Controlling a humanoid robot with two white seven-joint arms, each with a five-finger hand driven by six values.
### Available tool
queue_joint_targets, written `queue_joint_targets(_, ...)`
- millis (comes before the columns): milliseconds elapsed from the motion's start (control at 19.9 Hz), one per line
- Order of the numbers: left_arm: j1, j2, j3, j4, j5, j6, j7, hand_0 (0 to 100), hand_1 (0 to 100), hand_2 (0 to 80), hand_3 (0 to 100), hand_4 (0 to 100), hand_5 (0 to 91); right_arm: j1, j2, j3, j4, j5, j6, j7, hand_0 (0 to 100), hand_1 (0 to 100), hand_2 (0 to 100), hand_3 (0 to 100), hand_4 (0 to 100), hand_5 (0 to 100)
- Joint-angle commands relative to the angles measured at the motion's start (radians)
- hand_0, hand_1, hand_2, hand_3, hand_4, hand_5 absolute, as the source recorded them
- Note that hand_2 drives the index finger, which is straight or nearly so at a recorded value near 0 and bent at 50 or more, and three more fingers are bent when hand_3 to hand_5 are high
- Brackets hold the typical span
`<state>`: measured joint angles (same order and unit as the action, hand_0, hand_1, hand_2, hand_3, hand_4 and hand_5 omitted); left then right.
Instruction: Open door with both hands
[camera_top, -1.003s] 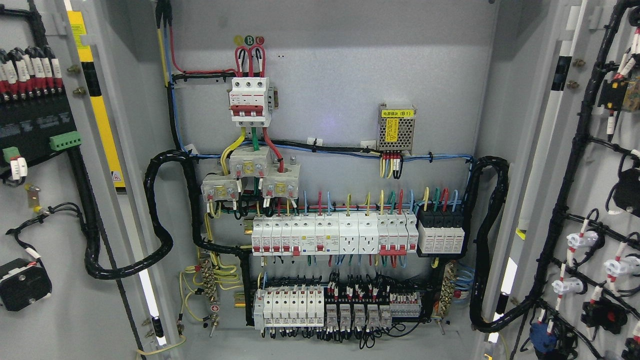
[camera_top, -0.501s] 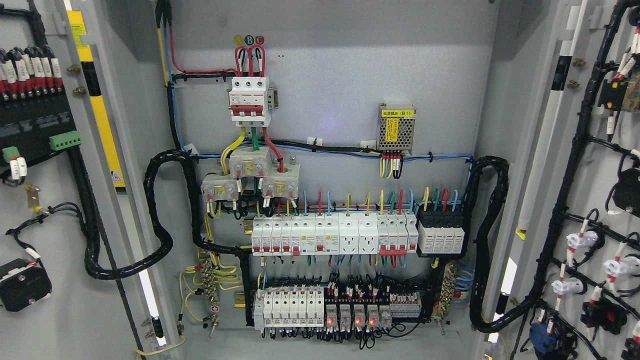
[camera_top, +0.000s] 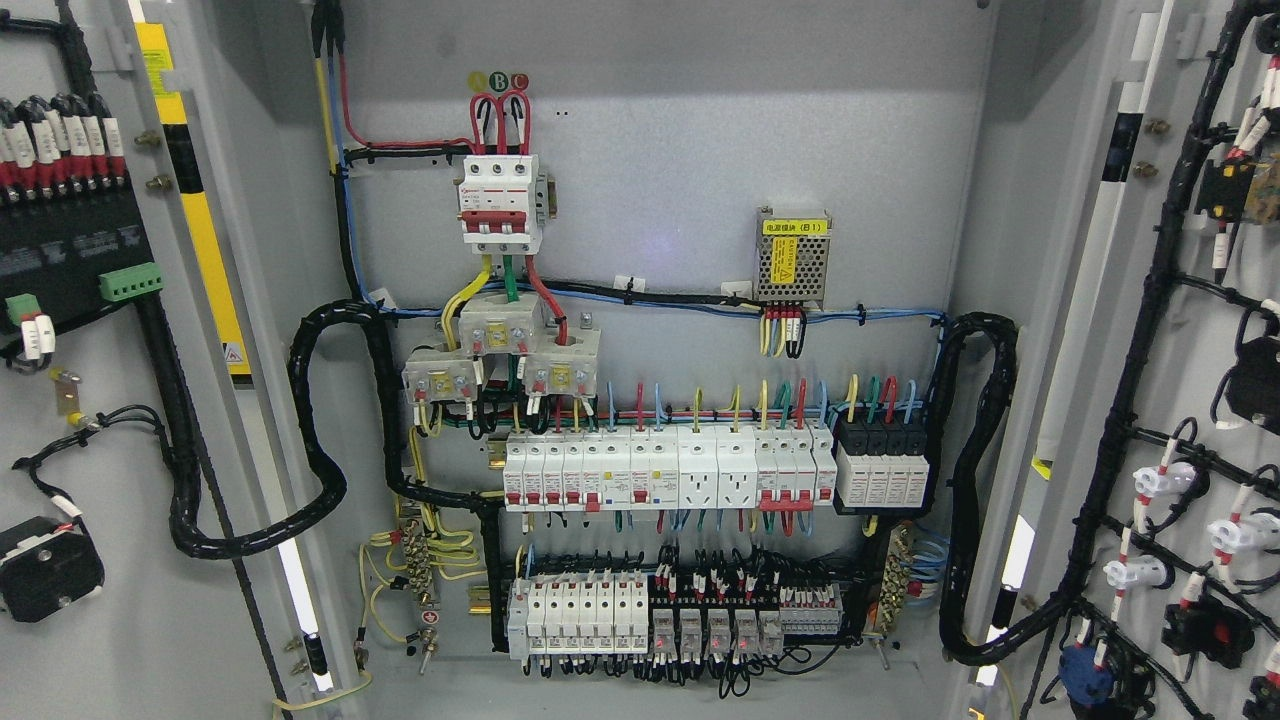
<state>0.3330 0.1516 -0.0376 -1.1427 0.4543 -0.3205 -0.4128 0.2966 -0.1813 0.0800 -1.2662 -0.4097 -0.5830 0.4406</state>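
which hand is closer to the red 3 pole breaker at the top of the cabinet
Neither can be called: no robot hand or arm shows in the head view. The red breaker sits high on the back panel, with both doors swung open at the sides.

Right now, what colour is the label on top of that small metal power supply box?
Yellow with black print, on the power supply box, best seen in the head view.

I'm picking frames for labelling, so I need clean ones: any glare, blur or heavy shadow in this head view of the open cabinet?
Head view: sharp, no motion blur; a faint bluish glare spot on the back panel; soft shadow in the upper corners; bright strips down the left door and right door edges; no robot hand shows.
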Motion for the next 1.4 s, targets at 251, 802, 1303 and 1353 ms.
queue_joint_targets(251,-0.157,-0.139,-0.053,0.890,-0.014,0.011,0.023,12,56,0.0,0,0,0.0,-0.151,0.077,0.069,1.082,0.129,0.008,0.000,0,50,4,0,0,0)
queue_joint_targets(802,-0.172,-0.141,-0.084,1.049,-0.144,0.072,0.146,12,56,0.0,0,0,0.0,-0.149,0.091,0.060,1.147,0.129,0.403,-0.013,0,50,4,0,0,0)
queue_joint_targets(1303,-0.172,-0.139,-0.085,1.049,-0.206,0.106,0.289,12,56,0.0,0,0,0.0,-0.191,0.092,0.058,1.140,0.129,0.563,-0.035,0,50,4,0,0,0)
queue_joint_targets(1353,-0.172,-0.138,-0.087,1.049,-0.212,0.107,0.293,12,56,0.0,0,0,0.0,-0.194,0.092,0.058,1.140,0.129,0.562,-0.049,0,50,4,0,0,0)
